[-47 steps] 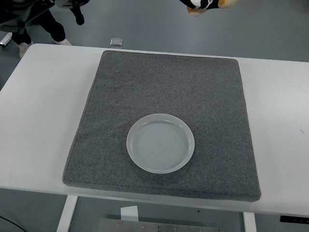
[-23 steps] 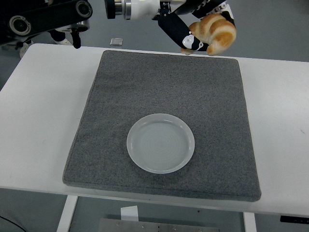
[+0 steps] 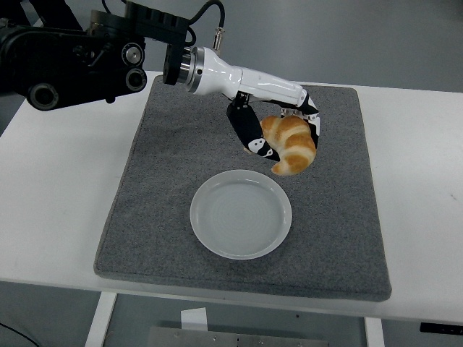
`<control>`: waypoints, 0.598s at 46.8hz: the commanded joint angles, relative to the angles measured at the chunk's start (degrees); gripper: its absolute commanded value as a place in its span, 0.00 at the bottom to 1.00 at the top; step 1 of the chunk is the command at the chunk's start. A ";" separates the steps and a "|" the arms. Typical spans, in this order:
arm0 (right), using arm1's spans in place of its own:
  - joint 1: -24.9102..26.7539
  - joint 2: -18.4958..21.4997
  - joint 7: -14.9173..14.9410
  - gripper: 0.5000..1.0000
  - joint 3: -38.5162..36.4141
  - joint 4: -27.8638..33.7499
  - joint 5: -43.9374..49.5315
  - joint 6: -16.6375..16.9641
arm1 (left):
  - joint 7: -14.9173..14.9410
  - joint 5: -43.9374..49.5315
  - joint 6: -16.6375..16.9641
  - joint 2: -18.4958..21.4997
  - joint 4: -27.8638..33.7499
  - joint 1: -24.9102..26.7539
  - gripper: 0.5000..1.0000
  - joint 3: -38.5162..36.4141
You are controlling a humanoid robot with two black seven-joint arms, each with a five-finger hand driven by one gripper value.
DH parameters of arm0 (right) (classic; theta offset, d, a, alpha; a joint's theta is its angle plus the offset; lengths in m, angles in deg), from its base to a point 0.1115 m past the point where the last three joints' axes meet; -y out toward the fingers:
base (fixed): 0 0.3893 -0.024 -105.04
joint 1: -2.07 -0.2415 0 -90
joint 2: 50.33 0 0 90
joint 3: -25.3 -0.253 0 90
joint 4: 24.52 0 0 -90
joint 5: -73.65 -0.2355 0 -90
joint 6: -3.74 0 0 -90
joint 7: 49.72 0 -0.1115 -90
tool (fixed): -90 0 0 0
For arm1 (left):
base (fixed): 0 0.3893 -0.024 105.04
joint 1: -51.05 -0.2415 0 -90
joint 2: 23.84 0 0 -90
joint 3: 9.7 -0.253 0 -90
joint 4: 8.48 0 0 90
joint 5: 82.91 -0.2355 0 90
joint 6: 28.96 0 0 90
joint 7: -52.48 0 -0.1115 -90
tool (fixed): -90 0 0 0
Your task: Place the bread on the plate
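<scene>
A golden croissant hangs in the air, held by my left hand, whose fingers are curled around it. The hand sits just above and beyond the far right rim of the white round plate. The plate lies on the grey mat with nothing in it. My left arm reaches in from the upper left, black at the shoulder and white at the forearm. The right arm does not show.
The grey foam mat covers the middle of the white table. The table's near edge runs along the bottom, with grey floor beyond the far edge.
My left hand has come down and toward me with the croissant, from above the mat's far edge to just beyond the plate. More of the arm shows now.
</scene>
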State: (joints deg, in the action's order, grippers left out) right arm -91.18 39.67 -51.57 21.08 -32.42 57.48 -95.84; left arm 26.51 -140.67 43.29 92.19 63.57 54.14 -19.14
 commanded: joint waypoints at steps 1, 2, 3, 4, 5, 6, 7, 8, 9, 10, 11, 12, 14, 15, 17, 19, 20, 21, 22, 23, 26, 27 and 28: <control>0.00 0.00 0.00 0.90 0.00 -0.01 0.00 0.00 | 0.04 -2.88 0.70 -0.02 0.38 -0.63 0.00 -0.05; 0.00 0.00 0.00 0.90 0.00 0.08 0.00 0.00 | 0.04 -3.58 0.96 -0.02 0.38 -0.81 0.00 -0.14; 0.00 0.00 0.00 0.90 0.00 -0.01 0.00 0.00 | -0.04 -4.37 1.22 -0.02 0.46 -0.90 0.00 -0.14; 0.00 0.00 0.00 0.90 0.00 -0.01 0.00 0.00 | 0.04 -5.25 1.40 -0.02 0.64 -0.98 0.00 -0.23; 0.00 0.00 0.00 0.90 0.00 -0.01 0.00 0.00 | 0.04 -5.96 1.49 -0.02 0.81 -0.98 0.00 -0.40; 0.00 0.00 0.00 0.90 0.00 -0.01 0.00 0.00 | 0.04 -6.57 1.66 -0.02 0.90 -0.98 0.00 -0.75; 0.00 0.00 0.00 0.90 0.00 -0.01 0.00 0.00 | -0.04 -7.10 1.84 -0.02 1.08 -1.07 0.00 -1.10; 0.00 0.00 0.00 0.90 0.00 -0.01 0.00 0.00 | -0.05 -7.45 2.19 0.07 1.17 -1.07 0.00 -1.54; 0.00 0.00 0.00 0.90 0.00 -0.01 0.00 0.00 | -0.05 -7.72 2.45 0.07 1.25 -1.07 0.00 -1.89; 0.00 0.00 0.00 0.90 0.00 -0.01 0.00 0.00 | -0.05 -7.81 2.72 0.07 1.43 -1.07 0.00 -2.16; 0.00 0.00 0.00 0.90 0.00 -0.01 0.00 0.00 | -0.05 -7.81 2.89 0.16 1.61 -1.07 0.00 -2.42; 0.00 0.00 0.00 0.90 0.00 -0.01 0.00 0.00 | -0.05 -7.90 2.89 0.33 1.87 -1.07 0.00 -2.51; 0.00 0.00 0.00 0.90 0.00 -0.01 0.00 0.00 | -0.05 -7.99 2.90 0.69 2.22 -1.07 0.00 -2.51; 0.00 0.00 0.00 0.90 0.00 -0.01 0.00 0.00 | -0.05 -8.07 2.90 0.77 2.40 -1.16 0.00 -2.51; 0.00 0.00 0.00 0.90 0.00 -0.01 0.00 0.00 | -0.13 -8.07 2.90 0.95 2.75 -1.60 0.00 -2.60; 0.00 0.00 0.00 0.90 0.00 -0.01 0.00 0.00 | -0.22 -8.25 2.90 1.13 2.75 -1.86 0.00 -2.60; 0.00 0.00 0.00 0.90 0.00 -0.01 0.00 0.00 | -0.31 -8.42 2.90 1.21 2.75 -1.86 0.00 -2.60; 0.00 0.00 0.00 0.90 0.00 -0.01 0.00 0.00 | -0.40 -8.60 2.90 1.39 2.84 -1.95 0.00 -2.60; 0.00 0.00 0.00 0.90 0.00 -0.01 0.00 0.00 | -0.40 -8.86 2.90 1.65 2.84 -1.95 0.00 -2.69; 0.00 0.00 0.00 0.90 0.00 -0.01 0.00 0.00 | -0.40 -9.04 2.81 1.91 2.84 -2.04 0.00 -2.69; 0.00 0.00 0.00 0.90 0.00 -0.01 0.00 0.00 | -0.40 -9.83 2.81 2.18 2.84 -2.83 0.00 -3.39; 0.00 0.00 0.00 0.90 0.00 -0.01 0.00 0.00 | -0.40 -10.09 2.81 2.27 2.84 -3.18 0.00 -3.57; 0.00 0.00 0.00 0.90 0.00 -0.01 0.00 0.00 | -0.48 -10.44 2.81 2.36 2.84 -3.44 0.00 -3.66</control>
State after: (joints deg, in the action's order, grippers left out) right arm -91.19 39.67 -51.57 21.08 -32.43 57.48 -95.84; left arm 26.12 -150.30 46.16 94.35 66.40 51.45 -22.42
